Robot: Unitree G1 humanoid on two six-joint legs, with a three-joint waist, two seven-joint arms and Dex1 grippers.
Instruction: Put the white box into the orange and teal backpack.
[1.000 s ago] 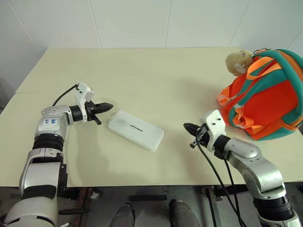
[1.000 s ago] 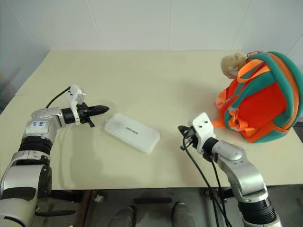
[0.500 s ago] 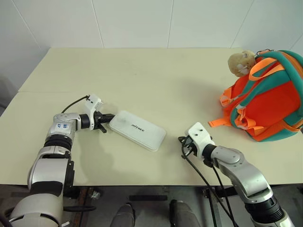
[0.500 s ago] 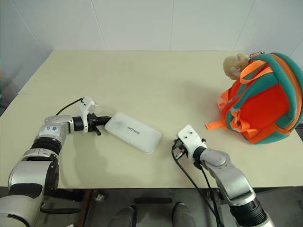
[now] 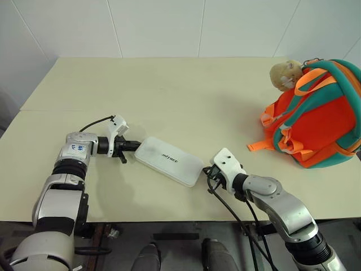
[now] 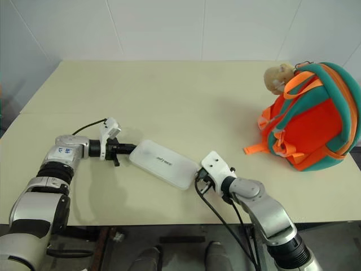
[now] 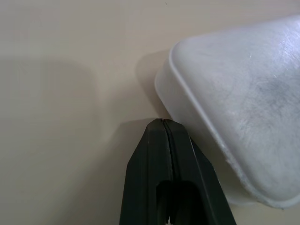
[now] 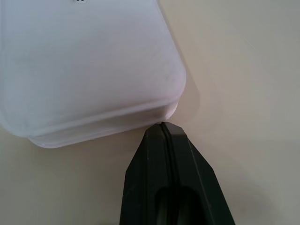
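A white box point(image 5: 170, 161) is lying flat on the table point(image 5: 180, 96), pinched endwise between the left fingers point(image 7: 161, 140) and right fingers point(image 8: 161, 140), both pairs clenched, gripping nothing.

Box point(image 5: 170, 161) is showing smooth white plastic with a soft sheen, faintly scuffed in the wrist views. Backpack point(image 5: 316, 121) is looking like matt orange cloth with teal trim and woven webbing loops; its toy head point(image 5: 284, 73) is reading as beige plush. Table point(image 5: 186, 96) is presenting a matt cream top; fingers point(image 7: 171, 183) are looking like dull black plastic.
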